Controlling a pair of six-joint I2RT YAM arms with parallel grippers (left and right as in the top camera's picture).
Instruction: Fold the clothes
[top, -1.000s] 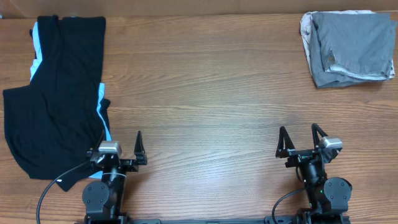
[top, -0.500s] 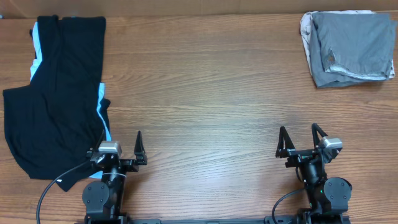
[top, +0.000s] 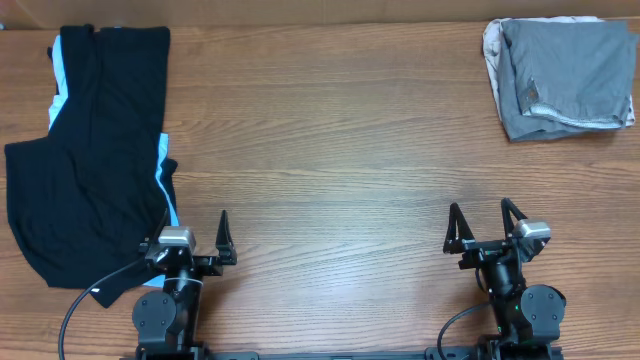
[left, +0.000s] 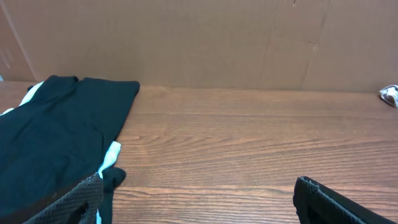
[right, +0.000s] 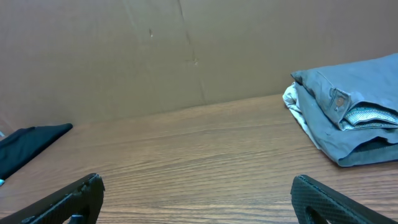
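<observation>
Beside the gaping empty left hand (top: 194, 225) lie clothes (top: 90, 170); right hand (top: 481, 210) gapes empty too.

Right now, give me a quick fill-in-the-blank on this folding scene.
The black garment lies on the robot's ____ side of the table. The grey garment rests folded on an ____ piece. The left end effector and right end effector both stand ____, holding nothing.
Missing: left; off-white; open.

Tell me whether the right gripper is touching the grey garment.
Apart. The overhead view shows a wide stretch of table between the right gripper and the grey garment.
</observation>
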